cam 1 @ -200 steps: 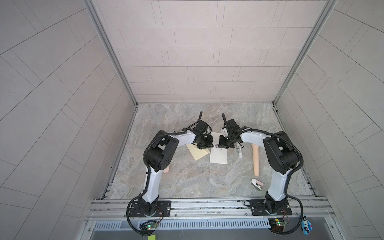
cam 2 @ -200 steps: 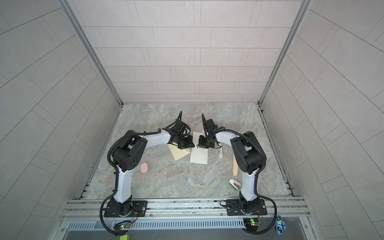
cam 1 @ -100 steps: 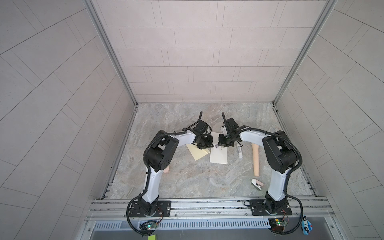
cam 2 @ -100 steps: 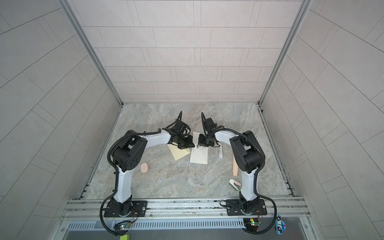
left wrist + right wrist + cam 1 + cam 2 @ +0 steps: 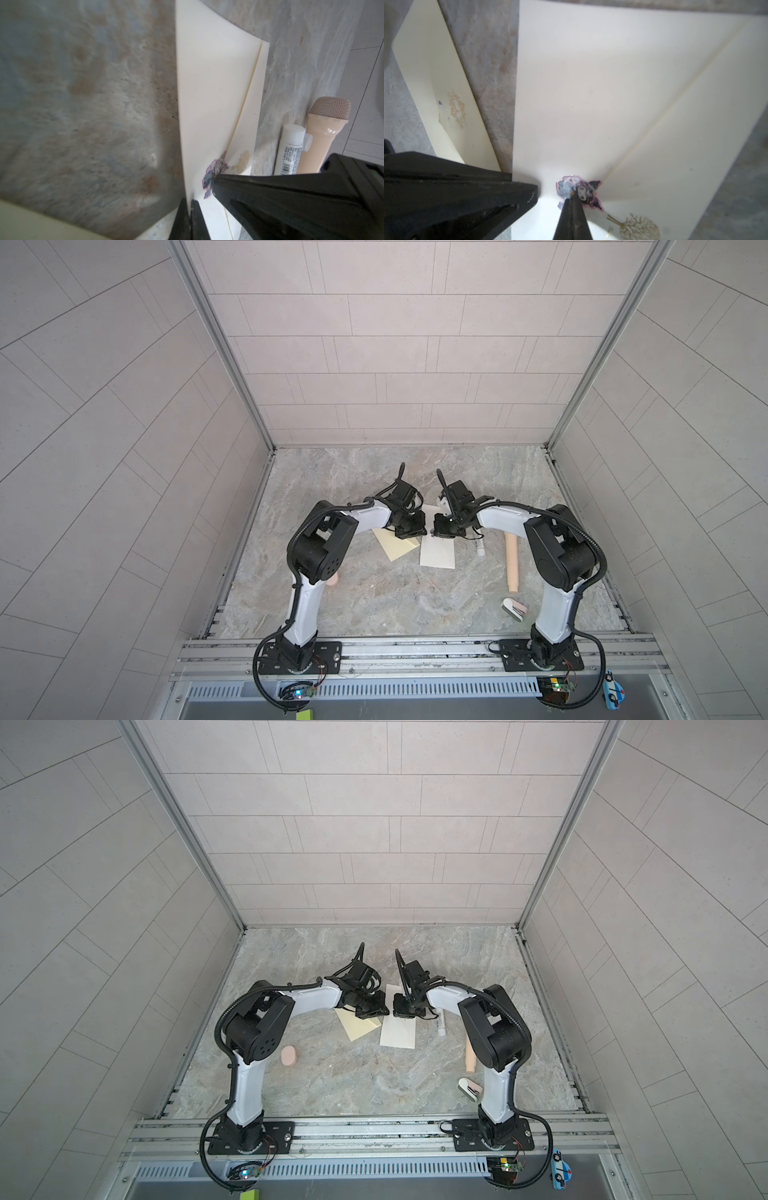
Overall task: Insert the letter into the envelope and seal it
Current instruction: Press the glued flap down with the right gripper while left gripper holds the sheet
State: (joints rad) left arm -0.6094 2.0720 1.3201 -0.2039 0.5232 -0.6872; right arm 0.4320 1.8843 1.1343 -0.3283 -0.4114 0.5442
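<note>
The cream envelope (image 5: 437, 556) lies mid-table, its pointed flap folded down in both wrist views. A purple cartoon sticker (image 5: 588, 192) sits at the flap's tip. My right gripper (image 5: 572, 196) is shut, its tip resting on that sticker. My left gripper (image 5: 190, 204) is shut on the envelope's long folded edge (image 5: 182, 145), which curves up slightly. In both top views the grippers meet tip to tip, left gripper (image 5: 422, 529) facing right gripper (image 5: 435, 529). The letter does not show on its own. A whiter patch of paper (image 5: 429, 509) beyond the grippers may be letter or envelope; I cannot tell.
A pale yellow paper (image 5: 394, 548) with gold print lies under the left gripper. Right of the envelope are a white tube (image 5: 480, 547) and a beige microphone (image 5: 512, 568). A small white-and-pink item (image 5: 514, 608) sits near the right arm's base, a pink oval (image 5: 289, 1056) near the left arm.
</note>
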